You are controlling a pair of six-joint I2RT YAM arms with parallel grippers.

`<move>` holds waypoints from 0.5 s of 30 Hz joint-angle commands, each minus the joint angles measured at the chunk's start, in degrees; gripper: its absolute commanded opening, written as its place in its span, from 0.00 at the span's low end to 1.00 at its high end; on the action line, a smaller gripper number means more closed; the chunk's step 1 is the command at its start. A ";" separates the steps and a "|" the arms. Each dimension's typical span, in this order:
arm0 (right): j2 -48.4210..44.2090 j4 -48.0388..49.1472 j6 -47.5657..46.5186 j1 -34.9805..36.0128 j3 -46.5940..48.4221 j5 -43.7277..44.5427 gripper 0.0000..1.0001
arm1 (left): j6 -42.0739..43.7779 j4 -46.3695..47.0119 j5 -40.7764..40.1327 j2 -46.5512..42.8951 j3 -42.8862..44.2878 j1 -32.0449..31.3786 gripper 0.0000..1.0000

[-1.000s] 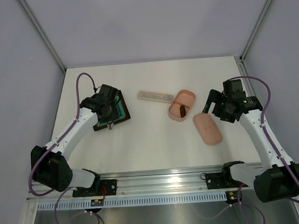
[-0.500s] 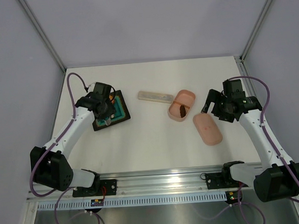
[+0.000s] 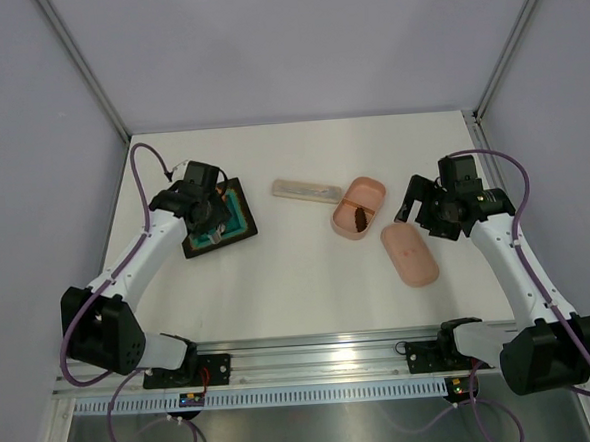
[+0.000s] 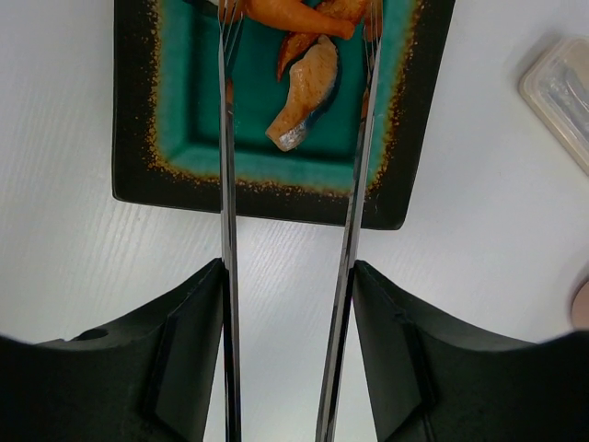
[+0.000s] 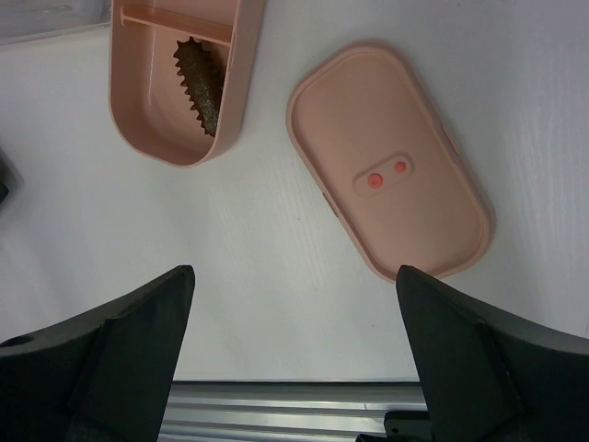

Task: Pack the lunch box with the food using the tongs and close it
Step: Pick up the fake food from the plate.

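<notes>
My left gripper [image 4: 289, 267] is part open, holding the tongs [image 4: 227, 184], one silvery arm against each finger. The tong tips reach over a dark tray and straddle the orange pieces of food [image 4: 304, 92]. In the top view this gripper [image 3: 206, 211] hangs over the tray at the left. The pink lunch box [image 5: 147, 110] lies uncovered with one dark brown piece of food [image 5: 201, 83] inside. Its lid [image 5: 386, 166] lies flat on the table beside it, two red spots showing. My right gripper [image 5: 294, 276] is open and holds nothing, above the bare table near the lid.
The dark tray [image 4: 138, 92] with a teal mat sits at the table's left. A slim pale rectangular case [image 3: 306, 190] lies just left of the lunch box [image 3: 359, 207]. The metal rail with the arm bases runs along the near edge.
The left wrist has shifted slightly back over the tray, still holding the tongs. The right arm has barely moved.
</notes>
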 commanded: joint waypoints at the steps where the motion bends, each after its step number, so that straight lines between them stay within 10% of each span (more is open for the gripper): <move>1: -0.02 1.70 -0.88 -0.28 -0.09 -1.09 0.99 | -0.72 3.62 -2.02 0.36 1.32 0.29 0.58; 15: -0.19 1.88 -0.88 -0.28 -0.35 -1.53 1.00 | -3.62 3.71 -4.13 2.65 0.27 0.37 0.56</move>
